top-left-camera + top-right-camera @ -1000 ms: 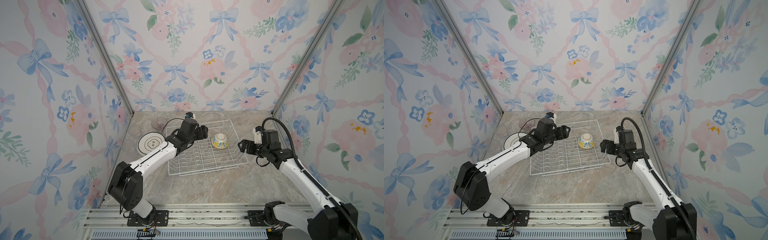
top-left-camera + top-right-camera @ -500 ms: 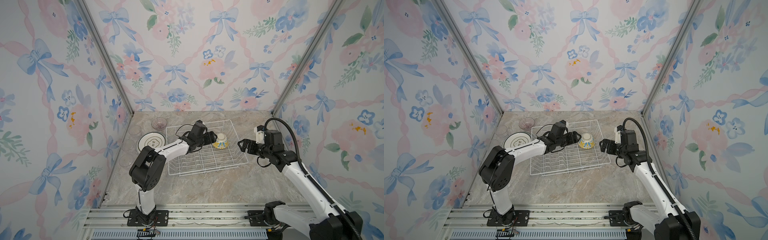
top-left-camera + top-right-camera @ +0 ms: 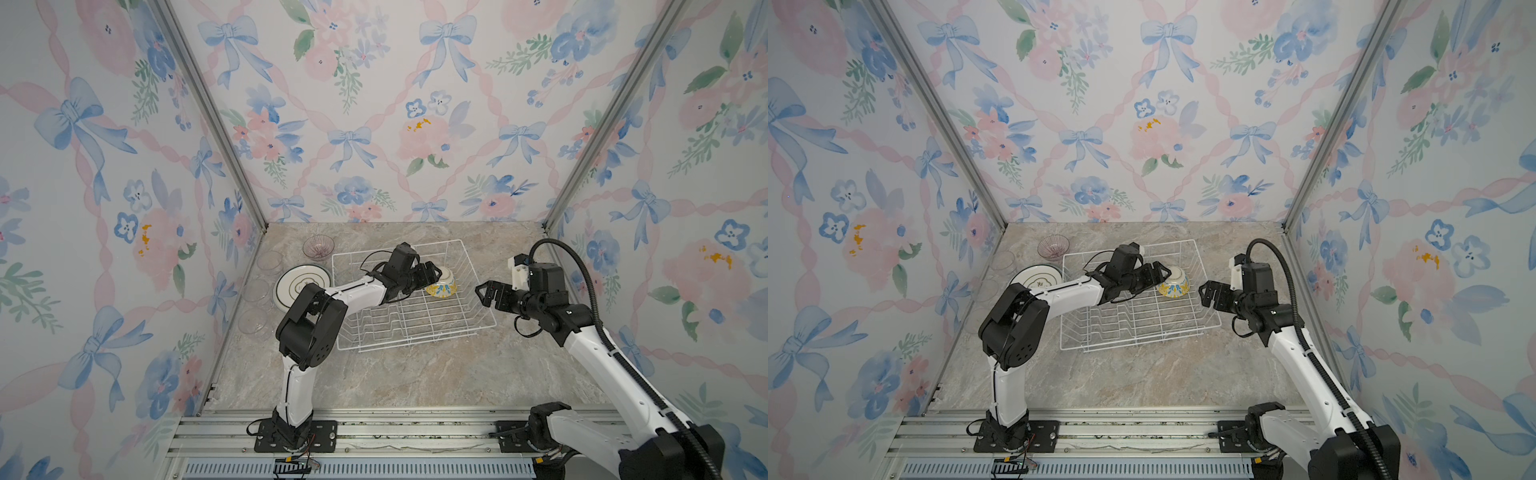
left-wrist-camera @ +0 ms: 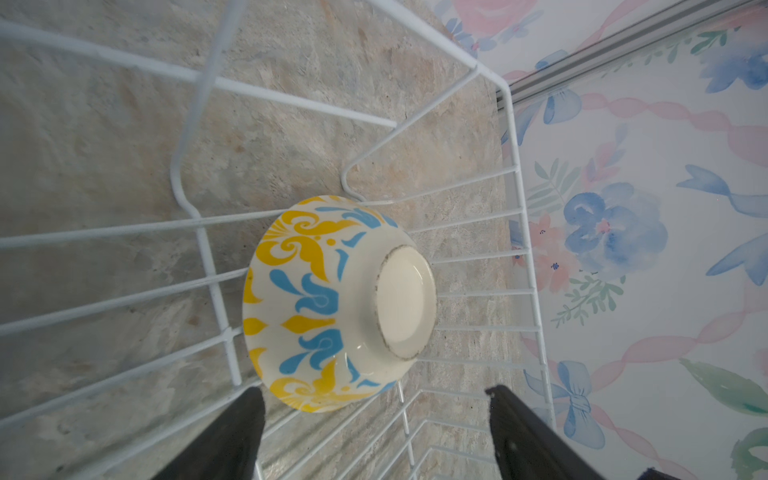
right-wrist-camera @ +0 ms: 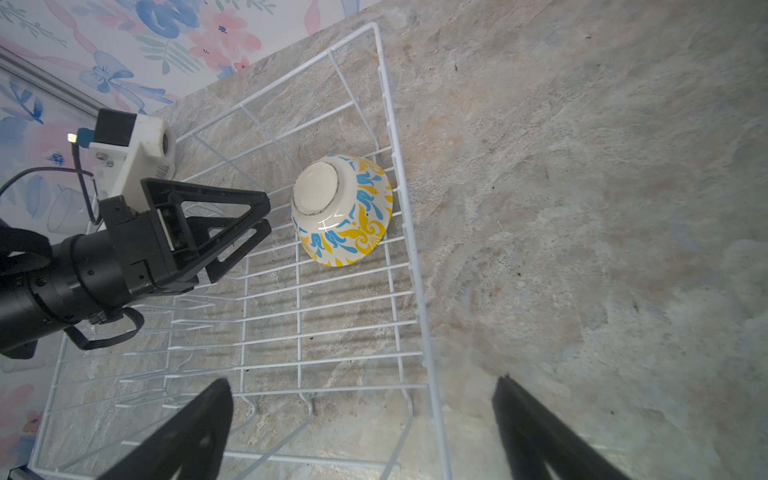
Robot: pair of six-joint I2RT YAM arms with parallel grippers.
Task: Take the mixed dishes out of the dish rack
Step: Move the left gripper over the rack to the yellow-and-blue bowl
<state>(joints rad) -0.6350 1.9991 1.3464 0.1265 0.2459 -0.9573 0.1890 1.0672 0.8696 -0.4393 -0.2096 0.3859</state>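
Observation:
The white wire dish rack [image 3: 415,338] [image 3: 1142,337] stands mid-table. One dish is in it: a yellow-blue floral bowl [image 3: 442,284] [image 3: 1175,282] [image 4: 332,303] [image 5: 345,212], upside down at the rack's far right corner. My left gripper [image 3: 432,274] [image 3: 1163,274] [image 4: 374,395] is open inside the rack, with its fingertips just short of the bowl's rim and not touching it. My right gripper [image 3: 482,293] [image 3: 1204,293] [image 5: 363,382] hangs open and empty beside the rack's right rim [image 5: 415,266].
Left of the rack stand white dark-rimmed plates [image 3: 301,282] [image 3: 1038,278], a purple-striped bowl [image 3: 318,246] [image 3: 1052,245] and clear glasses [image 3: 270,262] [image 3: 253,322] along the left wall. Upright divider prongs [image 3: 374,322] fill the rack's left half.
My left gripper has come down and a little right, up to the floral bowl, and its jaws have widened slightly. The right gripper has barely moved.

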